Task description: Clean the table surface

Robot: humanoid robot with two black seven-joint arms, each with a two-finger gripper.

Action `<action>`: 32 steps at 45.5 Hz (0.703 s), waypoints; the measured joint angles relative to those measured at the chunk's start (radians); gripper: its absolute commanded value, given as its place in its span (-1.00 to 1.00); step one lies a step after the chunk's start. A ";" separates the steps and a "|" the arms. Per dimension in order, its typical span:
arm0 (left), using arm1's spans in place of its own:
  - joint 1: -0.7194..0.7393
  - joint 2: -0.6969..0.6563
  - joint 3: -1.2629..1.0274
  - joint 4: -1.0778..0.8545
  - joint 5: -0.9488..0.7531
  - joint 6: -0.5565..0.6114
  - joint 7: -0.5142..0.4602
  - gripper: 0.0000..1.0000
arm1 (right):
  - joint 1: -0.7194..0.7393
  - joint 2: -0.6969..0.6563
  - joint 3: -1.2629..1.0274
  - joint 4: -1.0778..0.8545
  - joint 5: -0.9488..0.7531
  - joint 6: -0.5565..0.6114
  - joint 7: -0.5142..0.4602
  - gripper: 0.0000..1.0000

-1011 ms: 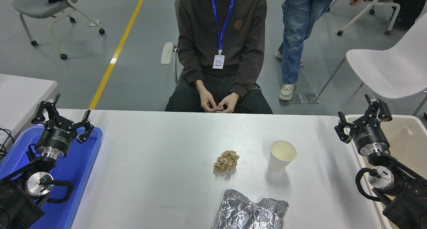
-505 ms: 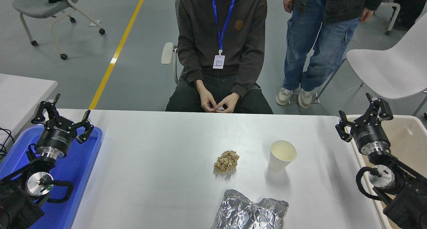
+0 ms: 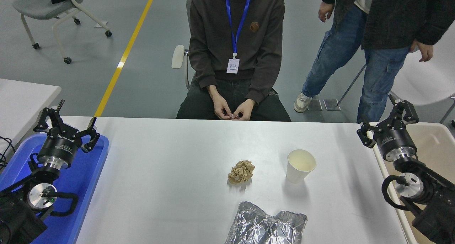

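Observation:
The white table surface (image 3: 170, 173) spans the middle of the view. On it lie a crumpled brown paper ball (image 3: 241, 171) at the centre, an upright empty white paper cup (image 3: 300, 165) to its right, and a crumpled silver foil bag (image 3: 265, 227) at the near edge. My right gripper (image 3: 386, 121) is open and empty above the table's far right edge, well to the right of the cup. My left gripper (image 3: 66, 123) is open and empty, parked over the blue tray at the lower left.
A blue plastic tray (image 3: 83, 187) sits at the table's left end. A beige bin (image 3: 435, 144) stands off the right edge. A smaller white tabletop (image 3: 21, 98) is at the left. One person sits at the far side, hands together (image 3: 233, 110); another (image 3: 373, 41) stands near the bin.
My right gripper has shifted slightly to the right and up. The standing person has walked right, closer to the bin. The objects on the table have not moved.

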 measured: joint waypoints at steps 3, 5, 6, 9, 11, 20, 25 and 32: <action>0.000 0.000 0.000 0.000 0.000 0.000 0.000 1.00 | 0.000 -0.014 -0.020 0.003 0.000 -0.003 -0.014 1.00; 0.000 0.000 0.000 0.000 0.000 0.000 0.000 1.00 | 0.001 -0.022 -0.027 0.005 0.000 -0.004 -0.023 1.00; 0.000 0.000 0.000 0.000 0.000 0.000 0.000 1.00 | 0.001 -0.028 -0.031 0.008 0.001 -0.005 -0.033 1.00; 0.000 0.000 0.000 0.000 0.000 0.000 0.000 1.00 | 0.002 -0.049 -0.040 0.021 0.001 -0.006 -0.057 1.00; 0.000 0.000 0.000 0.000 0.000 0.000 0.000 1.00 | 0.003 -0.064 -0.044 0.034 0.001 -0.007 -0.069 1.00; 0.000 0.000 0.000 0.000 0.000 0.000 0.000 1.00 | 0.011 -0.193 -0.079 0.181 -0.081 -0.009 -0.119 1.00; 0.000 0.000 0.000 0.000 0.000 0.000 0.000 1.00 | 0.023 -0.267 -0.100 0.285 -0.171 -0.009 -0.155 1.00; 0.000 0.000 0.000 0.000 0.000 0.000 0.000 1.00 | 0.038 -0.339 -0.126 0.405 -0.341 -0.003 -0.219 1.00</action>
